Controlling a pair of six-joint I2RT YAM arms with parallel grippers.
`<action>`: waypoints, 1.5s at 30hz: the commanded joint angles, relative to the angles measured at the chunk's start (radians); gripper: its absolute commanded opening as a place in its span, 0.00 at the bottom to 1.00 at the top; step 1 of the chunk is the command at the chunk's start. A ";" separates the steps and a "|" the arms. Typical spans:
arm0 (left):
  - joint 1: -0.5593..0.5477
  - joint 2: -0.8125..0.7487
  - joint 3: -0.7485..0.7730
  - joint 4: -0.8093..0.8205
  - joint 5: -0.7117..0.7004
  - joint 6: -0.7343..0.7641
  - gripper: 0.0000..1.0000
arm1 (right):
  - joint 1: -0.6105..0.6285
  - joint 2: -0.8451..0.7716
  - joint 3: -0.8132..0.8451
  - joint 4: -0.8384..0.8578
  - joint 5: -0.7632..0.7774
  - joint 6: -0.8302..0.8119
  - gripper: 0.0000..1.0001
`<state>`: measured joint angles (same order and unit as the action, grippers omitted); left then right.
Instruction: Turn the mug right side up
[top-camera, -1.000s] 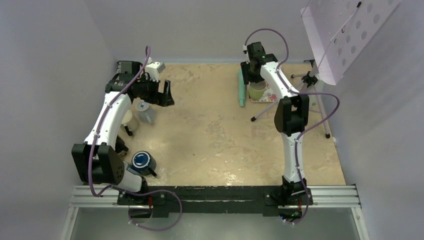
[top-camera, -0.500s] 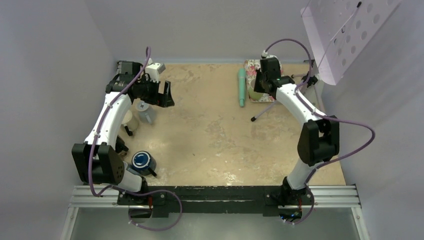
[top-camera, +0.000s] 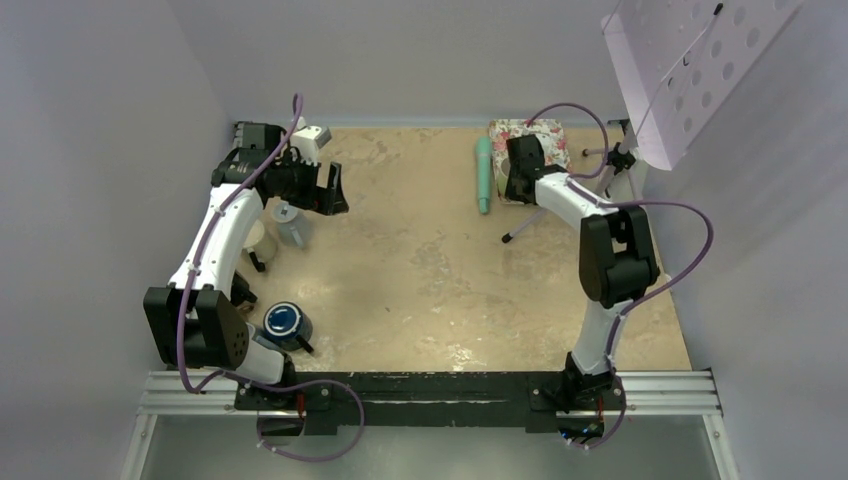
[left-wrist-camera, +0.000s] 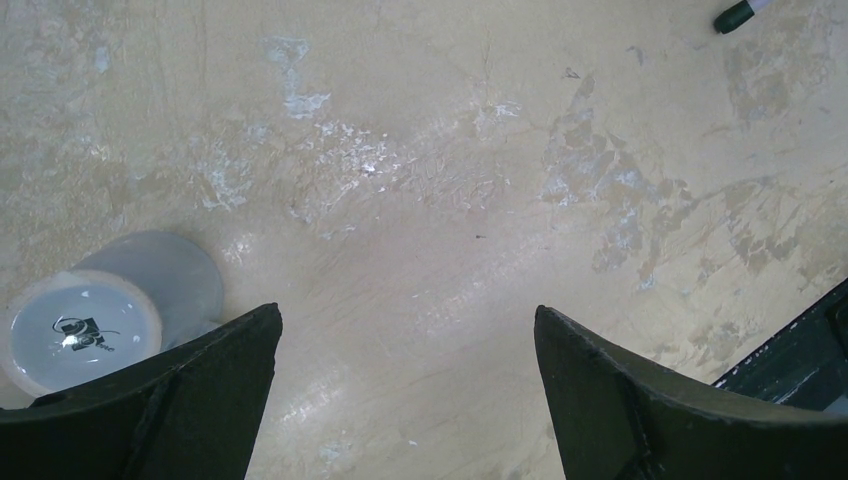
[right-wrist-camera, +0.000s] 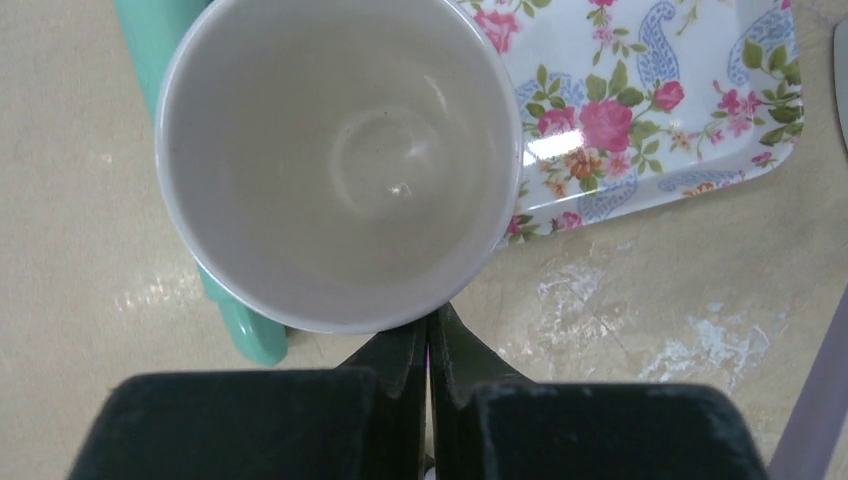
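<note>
Beige tabletop (top-camera: 420, 270), upright mug (right-wrist-camera: 340, 160) at floral tray (right-wrist-camera: 680, 110) edge, closed right gripper (right-wrist-camera: 428, 345) beside

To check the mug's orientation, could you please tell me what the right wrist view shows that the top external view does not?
Only the right wrist view shows the mug clearly: its mouth faces the camera and it is empty inside, with the right gripper closed, fingers together, just under its rim. Only the top external view shows the left gripper open on the left, a blue cup near the left arm's base, and the right arm partly covering the mug. Both show the floral tray and the teal tool beside it.
</note>
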<state>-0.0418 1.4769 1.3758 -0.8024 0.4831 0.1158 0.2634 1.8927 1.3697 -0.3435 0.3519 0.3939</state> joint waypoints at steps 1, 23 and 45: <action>-0.001 -0.035 -0.011 0.015 0.002 0.027 1.00 | 0.002 0.045 0.062 0.072 0.059 0.041 0.00; -0.001 -0.040 -0.034 0.029 0.002 0.040 1.00 | -0.018 0.334 0.422 0.090 0.122 0.006 0.00; 0.002 -0.034 -0.022 0.010 -0.036 0.079 1.00 | -0.059 0.683 1.038 -0.013 0.062 -0.131 0.01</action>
<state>-0.0418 1.4590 1.3434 -0.8021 0.4492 0.1707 0.2039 2.5790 2.3249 -0.3779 0.4229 0.3042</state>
